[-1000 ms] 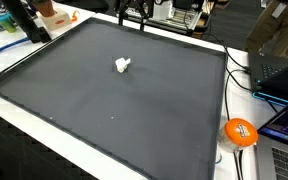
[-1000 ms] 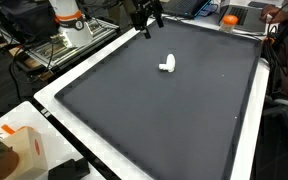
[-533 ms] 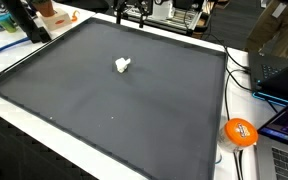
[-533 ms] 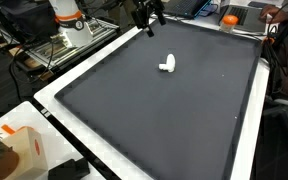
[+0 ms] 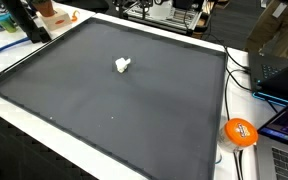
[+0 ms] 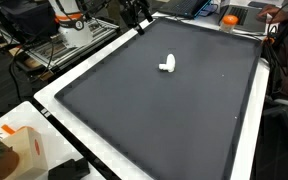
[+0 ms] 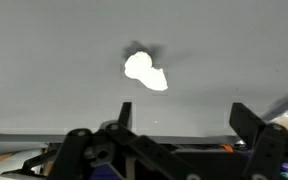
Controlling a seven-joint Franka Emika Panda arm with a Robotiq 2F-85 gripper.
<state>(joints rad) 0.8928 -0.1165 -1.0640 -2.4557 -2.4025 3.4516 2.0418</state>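
Note:
A small white lumpy object [image 5: 122,66] lies on the large dark grey mat [image 5: 114,110], a little toward its far side; it also shows in the other exterior view [image 6: 167,66] and in the wrist view [image 7: 144,70]. My gripper [image 6: 137,14] is raised above the mat's far edge, well away from the object. In the wrist view its two dark fingers [image 7: 184,118] stand wide apart with nothing between them. The white object lies ahead of the fingers, untouched.
The mat [image 6: 174,110] lies on a white table top. A jar with an orange lid [image 5: 240,132] and a laptop [image 5: 284,75] sit beside it, with cables nearby. A box [image 6: 22,150] stands off one corner. Equipment and a person's arm [image 6: 284,15] are at the far end.
My gripper has pulled back and upward from the mat's far edge, almost leaving an exterior view. The white object has not moved.

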